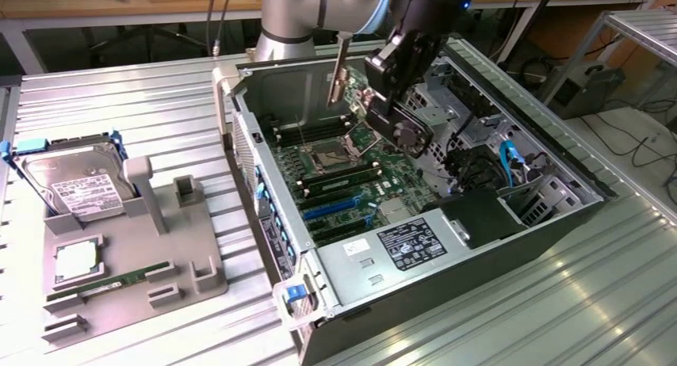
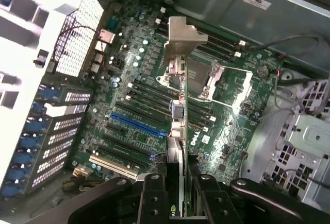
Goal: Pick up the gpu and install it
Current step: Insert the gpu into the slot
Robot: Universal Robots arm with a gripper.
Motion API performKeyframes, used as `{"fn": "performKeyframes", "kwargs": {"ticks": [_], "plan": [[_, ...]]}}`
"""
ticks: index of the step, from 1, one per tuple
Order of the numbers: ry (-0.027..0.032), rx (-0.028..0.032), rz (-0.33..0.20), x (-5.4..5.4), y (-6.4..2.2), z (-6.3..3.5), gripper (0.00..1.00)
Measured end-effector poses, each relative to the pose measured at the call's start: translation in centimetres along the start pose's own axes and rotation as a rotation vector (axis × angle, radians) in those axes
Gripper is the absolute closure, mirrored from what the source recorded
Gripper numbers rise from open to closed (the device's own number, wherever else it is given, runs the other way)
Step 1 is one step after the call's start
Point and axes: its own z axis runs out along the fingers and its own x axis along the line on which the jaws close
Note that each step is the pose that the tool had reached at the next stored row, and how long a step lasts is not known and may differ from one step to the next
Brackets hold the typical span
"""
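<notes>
Above the motherboard (image 1: 354, 184), inside the open case (image 1: 550, 184): gpu (image 2: 177, 147) held on edge, clear of the board.
Gripper (image 2: 179, 201): closed partway on the gpu, one of the dark fingers (image 2: 153, 198) on each flat face of the card, thin card edge sandwiched between.
Bracket (image 1: 341, 69): long silver strip at the card's end, upright in the exterior view, toward the case's rear wall; in the wrist view its bent tab is the part of the card farthest from the fingers.
Fan (image 1: 411, 136): round, black, on the card's face, just below the gripper in the exterior view.
Blue slot (image 2: 136, 126): on the motherboard, beside the card's edge in the wrist view, unoccupied.
Processor socket (image 1: 328, 156): near the middle of the board, beneath the card.
Grey holder (image 1: 158, 247): on the ribbed metal table (image 1: 550, 303), at the exterior view's left, well apart from the case.
Hard drive (image 1: 76, 184): silver, white label, standing in the holder.
Memory stick (image 1: 111, 283): narrow, green, standing on its long edge in the holder near its front.
</notes>
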Motion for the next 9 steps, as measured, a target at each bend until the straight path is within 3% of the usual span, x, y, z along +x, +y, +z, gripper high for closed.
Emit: {"fn": "performKeyframes", "kwargs": {"ticks": [9], "plan": [[0.0108,0.0004,-0.202,0.00,-0.06,1.09,0.74]]}}
